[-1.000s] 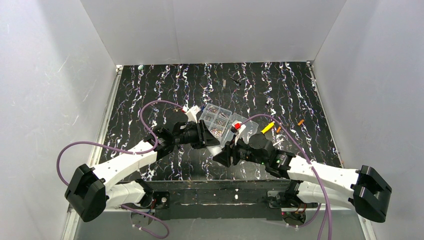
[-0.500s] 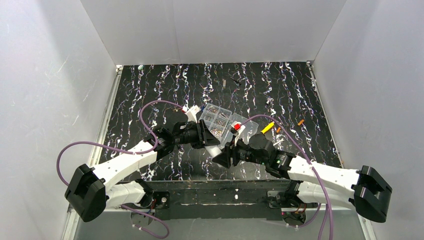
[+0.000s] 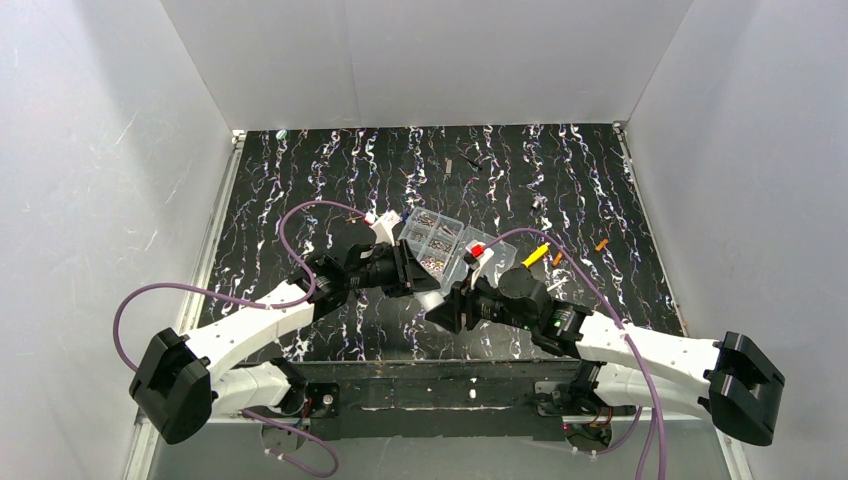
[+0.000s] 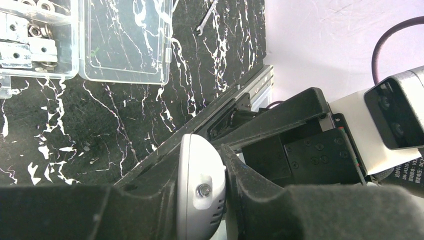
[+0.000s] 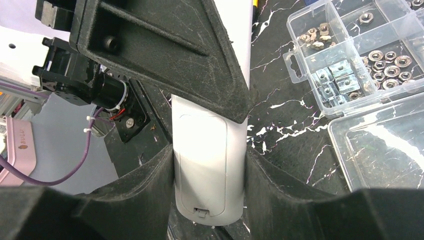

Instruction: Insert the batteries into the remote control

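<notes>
I see remote (image 5: 209, 165) pinned between both claws, front-centre over counter (image 3: 300, 180) | left claw (image 4: 200, 200) clenched on its flat faces | right claw (image 5: 210, 192) grasping its long sides, its back toward wrist camera

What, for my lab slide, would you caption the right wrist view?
Right gripper and left gripper clamp the remote control, battery cover closed; screw box at right.

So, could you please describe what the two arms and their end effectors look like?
Both the left arm and right arm have white link shells with black joint housings and a purple cable looping along each. The left end effector and right end effector are black, each with two broad wedge-shaped fingers with rough matte faces.
</notes>
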{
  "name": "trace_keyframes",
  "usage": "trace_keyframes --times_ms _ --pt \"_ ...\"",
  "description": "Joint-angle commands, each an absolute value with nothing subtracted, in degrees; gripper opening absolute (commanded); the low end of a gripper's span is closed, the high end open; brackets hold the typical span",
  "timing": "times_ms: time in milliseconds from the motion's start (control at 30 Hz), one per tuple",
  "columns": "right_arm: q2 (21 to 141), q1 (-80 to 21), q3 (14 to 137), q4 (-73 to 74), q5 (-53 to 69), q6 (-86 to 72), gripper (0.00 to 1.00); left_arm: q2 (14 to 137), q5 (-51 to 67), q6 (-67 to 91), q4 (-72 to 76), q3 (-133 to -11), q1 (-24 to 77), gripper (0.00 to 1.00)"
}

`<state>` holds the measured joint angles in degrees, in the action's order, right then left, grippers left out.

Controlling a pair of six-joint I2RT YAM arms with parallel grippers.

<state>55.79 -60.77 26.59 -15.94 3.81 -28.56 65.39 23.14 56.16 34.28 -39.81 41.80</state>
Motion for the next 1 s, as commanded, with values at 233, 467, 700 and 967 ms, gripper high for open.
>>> trace_keyframes --times_ms 233,467,700,967 --pt "54.3 -61.1 28.2 -18.6 5.6 -28.5 0.39 64.3 23.7 55.8 34.5 -40.2 42.0 0.00" --pt "48.2 -61.1 29.3 -15.4 6.9 -25.0 0.79 63.1 25.3 55.8 38.7 -37.6 42.0 0.00" --pt "39.1 -61.1 34.1 -2.9 8.3 -16.9 0.83 59.8 28.4 56.1 45.3 -34.4 42.0 0.00" --pt "31.3 -61.1 33.6 4.1 0.6 -7.8 0.84 59.4 31.5 55.6 45.0 -37.7 42.0 0.00"
